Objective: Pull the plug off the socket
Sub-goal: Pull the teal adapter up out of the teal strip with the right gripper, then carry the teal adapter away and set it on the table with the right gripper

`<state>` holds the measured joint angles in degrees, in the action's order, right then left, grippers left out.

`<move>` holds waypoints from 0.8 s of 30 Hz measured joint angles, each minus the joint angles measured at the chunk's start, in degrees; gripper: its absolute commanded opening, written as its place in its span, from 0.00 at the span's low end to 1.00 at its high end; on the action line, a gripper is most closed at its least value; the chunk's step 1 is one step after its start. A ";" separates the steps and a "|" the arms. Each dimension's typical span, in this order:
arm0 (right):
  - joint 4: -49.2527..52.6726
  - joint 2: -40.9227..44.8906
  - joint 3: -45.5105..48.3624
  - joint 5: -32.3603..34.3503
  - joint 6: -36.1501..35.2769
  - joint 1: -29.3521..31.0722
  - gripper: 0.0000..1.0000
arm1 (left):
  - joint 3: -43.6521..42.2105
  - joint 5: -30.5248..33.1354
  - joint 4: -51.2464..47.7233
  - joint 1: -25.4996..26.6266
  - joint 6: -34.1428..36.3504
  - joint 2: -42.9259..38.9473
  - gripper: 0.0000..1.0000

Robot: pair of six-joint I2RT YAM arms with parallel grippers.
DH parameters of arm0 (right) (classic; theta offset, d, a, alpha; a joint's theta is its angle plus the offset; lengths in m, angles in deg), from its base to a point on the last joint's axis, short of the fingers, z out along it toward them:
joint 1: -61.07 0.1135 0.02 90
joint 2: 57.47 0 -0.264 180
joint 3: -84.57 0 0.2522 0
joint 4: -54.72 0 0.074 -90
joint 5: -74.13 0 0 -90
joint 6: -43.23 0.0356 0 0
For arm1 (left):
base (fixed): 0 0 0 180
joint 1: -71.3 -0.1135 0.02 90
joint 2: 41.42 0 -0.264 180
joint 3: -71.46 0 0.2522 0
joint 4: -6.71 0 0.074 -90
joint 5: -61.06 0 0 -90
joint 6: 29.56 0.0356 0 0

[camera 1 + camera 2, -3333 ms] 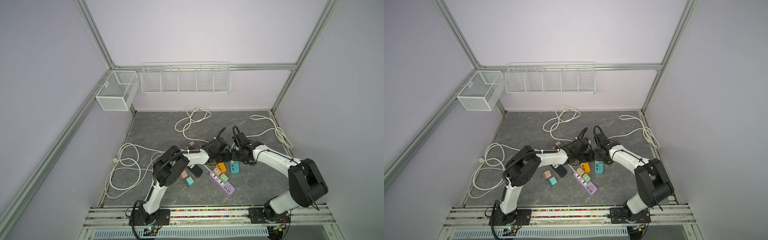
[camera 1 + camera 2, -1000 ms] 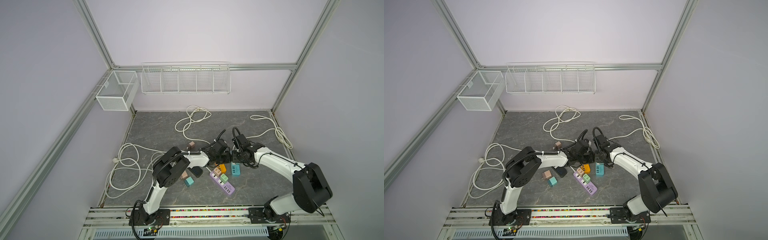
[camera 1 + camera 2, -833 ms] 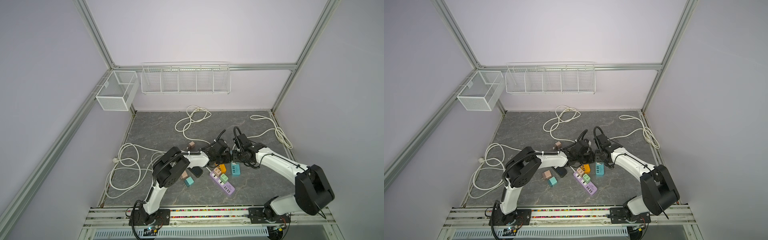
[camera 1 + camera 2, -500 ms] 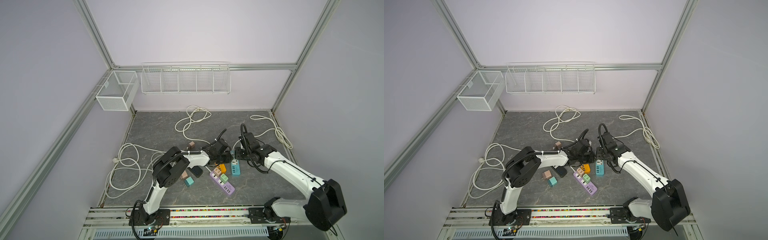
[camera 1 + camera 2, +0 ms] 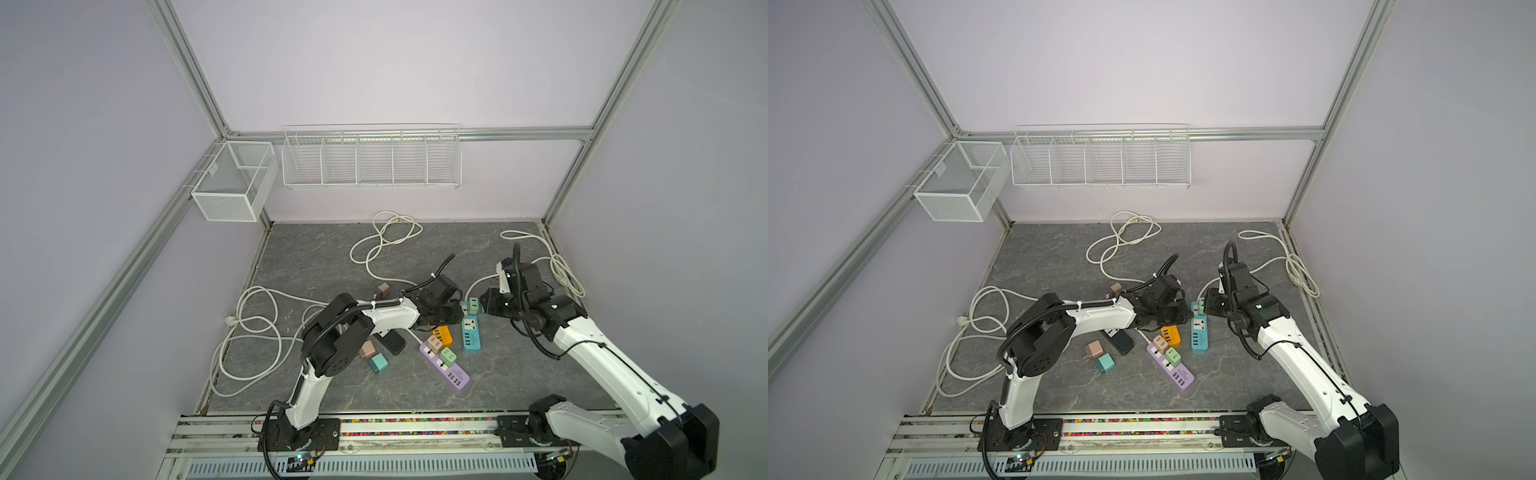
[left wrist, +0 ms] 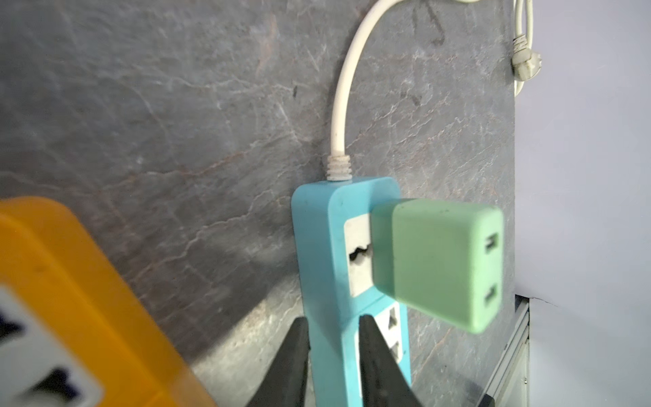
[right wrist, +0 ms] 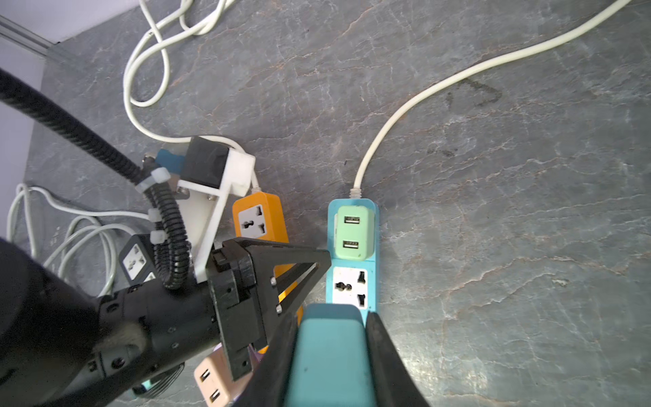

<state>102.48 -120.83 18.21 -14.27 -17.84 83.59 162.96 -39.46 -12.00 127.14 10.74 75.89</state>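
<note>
An orange power strip [image 5: 442,335] lies on the grey tabletop [image 5: 316,257], just beside the left hand [image 5: 459,319]. Nearer the front than that hand, a purple power strip [image 5: 454,375] carries a pink plug [image 5: 434,343] and a green plug [image 5: 448,356]. To the hand's left lie a black strip [image 5: 392,343], a tan adapter [image 5: 367,350] and a teal adapter [image 5: 379,365]. Beyond the hand a white cable [image 5: 386,241] coils, and wire baskets [image 5: 370,158] hang on the wall.

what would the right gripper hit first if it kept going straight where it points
Likely the blue power strip, at its empty socket just ahead of the teal plug the right gripper holds; the green adapter lies beyond. Depth unclear.
</note>
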 measured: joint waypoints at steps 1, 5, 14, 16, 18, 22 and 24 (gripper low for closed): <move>-0.57 -0.09 0.00 -0.92 0.22 0.00 0.18 | -0.59 0.26 -0.07 -0.33 0.09 -1.36 0.27; -4.00 -1.40 0.00 -3.80 0.87 -0.02 0.19 | -4.13 1.68 0.09 -2.27 0.63 -7.85 0.28; -12.87 -12.35 -1.44 -8.83 2.38 -0.66 0.18 | -9.07 5.79 -1.01 -4.17 2.91 -15.89 0.29; -14.45 -14.58 -2.34 -9.60 2.67 -0.96 0.18 | -10.16 6.29 -1.22 -4.35 3.34 -17.18 0.30; -16.24 -16.87 -3.48 -10.32 2.82 -1.36 0.18 | -11.10 6.75 -1.36 -4.61 3.61 -18.23 0.31; -20.04 -22.73 -6.38 -11.93 3.23 -2.27 0.18 | -12.76 8.15 -1.64 -5.27 4.13 -20.39 0.32; -21.70 -25.81 -7.82 -12.59 3.43 -2.62 0.18 | -13.33 8.87 -1.79 -5.62 4.39 -21.29 0.33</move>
<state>80.78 -146.64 10.39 -26.86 -14.41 80.97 149.63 -30.59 -13.79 121.52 15.14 54.61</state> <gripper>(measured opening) 0.302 0.323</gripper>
